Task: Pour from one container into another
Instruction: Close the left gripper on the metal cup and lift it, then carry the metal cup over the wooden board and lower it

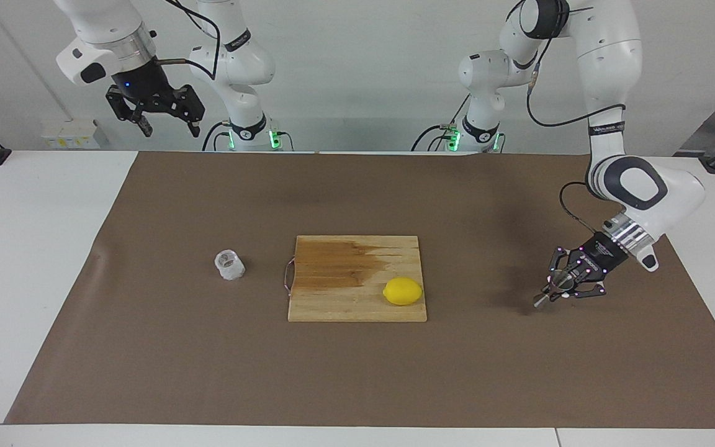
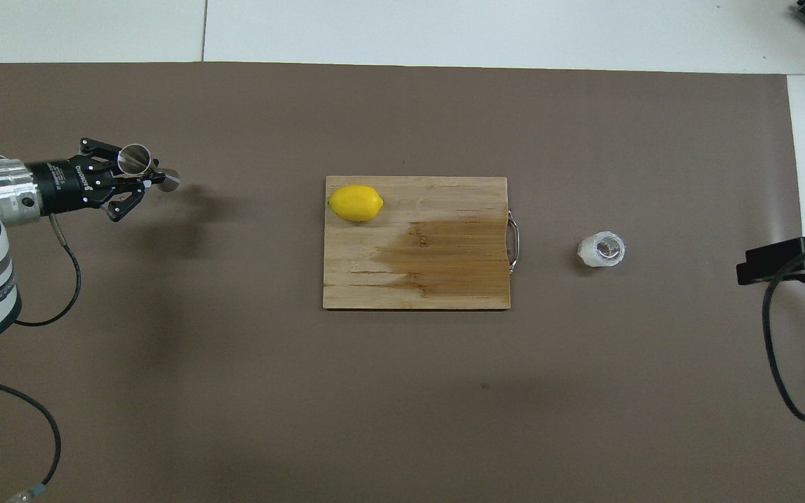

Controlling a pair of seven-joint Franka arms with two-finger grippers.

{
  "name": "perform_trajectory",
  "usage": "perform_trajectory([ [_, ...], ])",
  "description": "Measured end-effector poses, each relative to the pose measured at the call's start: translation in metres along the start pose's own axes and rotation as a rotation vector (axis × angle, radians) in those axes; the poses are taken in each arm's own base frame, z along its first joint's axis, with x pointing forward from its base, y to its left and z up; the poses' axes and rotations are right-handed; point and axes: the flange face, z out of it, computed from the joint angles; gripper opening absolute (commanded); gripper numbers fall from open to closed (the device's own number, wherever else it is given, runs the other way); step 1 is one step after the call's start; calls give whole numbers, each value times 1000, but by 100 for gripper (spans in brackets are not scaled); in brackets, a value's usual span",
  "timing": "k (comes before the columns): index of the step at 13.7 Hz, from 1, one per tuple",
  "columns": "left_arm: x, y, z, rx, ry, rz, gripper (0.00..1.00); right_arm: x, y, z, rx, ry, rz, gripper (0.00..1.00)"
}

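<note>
We see the left pincer (image 1: 561, 287) low over the brown mat (image 1: 357, 372) at the left arm's end of the desk (image 1: 41, 248), clamped on the waist of the steel jigger (image 1: 551, 292). The jigger is tilted: its upper cone opens upward beside the fingers, and its lower cone points down and away from the arm. In the overhead view the left pincer (image 2: 142, 179) grips the jigger (image 2: 138, 163) the same way, the round mouth of the upper cone showing bright and the lower cone sticking out past the fingertips. The lower cone hangs clear of the mat.

The glass cup (image 1: 229, 265) stands upright on the mat toward the right arm's end of the desk, well apart from the jigger. In the overhead view the glass cup (image 2: 602, 250) sits well to the right of the metal handle of the cutting board (image 2: 444, 279), not touching it.

The cutting board (image 1: 332, 304) lies in the middle of the mat, between cup and jigger, with a darker patch across part of its wood. A lemon (image 1: 403, 291) rests on the board at the corner farther from the robots, toward the left arm's end.

The right pincer (image 1: 167, 121) waits high in the air near its arm's base, its fingers spread wide and holding nothing.
</note>
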Motion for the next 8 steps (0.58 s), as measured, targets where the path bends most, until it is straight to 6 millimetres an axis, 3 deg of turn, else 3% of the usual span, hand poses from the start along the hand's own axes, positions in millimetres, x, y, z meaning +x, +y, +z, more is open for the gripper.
perform_trajectory([
  [4,-83,-50,11,33,-47,46,0,0,0,0,0,0,0,100],
  [6,-119,-77,31,47,-68,35,0,0,0,0,0,0,0,100],
  [8,-153,-106,64,20,-68,48,0,0,0,0,0,0,0,100],
])
